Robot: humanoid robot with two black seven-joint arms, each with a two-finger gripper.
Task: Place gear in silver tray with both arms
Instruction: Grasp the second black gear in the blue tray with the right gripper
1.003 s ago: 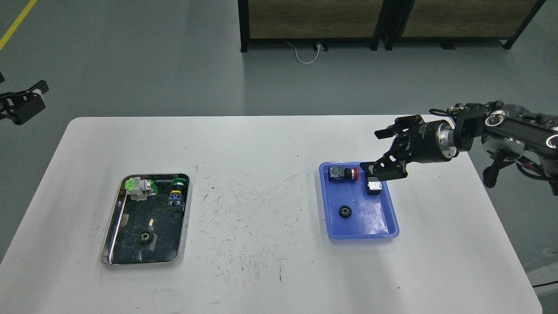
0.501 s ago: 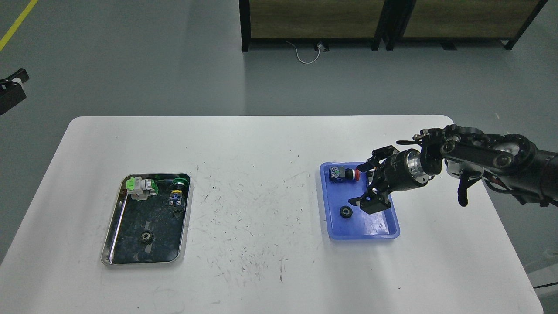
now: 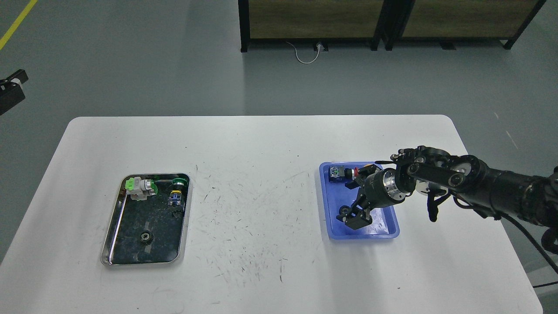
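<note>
A small black gear (image 3: pixel 344 212) lies on the floor of the blue plastic tray (image 3: pixel 364 235) at the right. My right gripper (image 3: pixel 351 203) is down inside that tray, open, with its near finger right beside the gear; I cannot tell if they touch. The silver tray (image 3: pixel 141 263) sits at the left of the white table and holds another black gear (image 3: pixel 146 237). My left gripper (image 3: pixel 10 90) only shows as a dark piece at the far left edge, well away from the table.
The silver tray also holds a green-and-white part (image 3: pixel 139 186) and a blue-and-yellow part (image 3: pixel 175 195). The blue tray holds a red-capped button part (image 3: pixel 342 172). The white table (image 3: pixel 261 174) is scratched in the middle. Dark cabinets stand behind.
My right arm has swung down and left, lowering the open gripper from above the blue tray's far edge into the tray beside the gear. My left gripper moved only slightly at the left edge.
</note>
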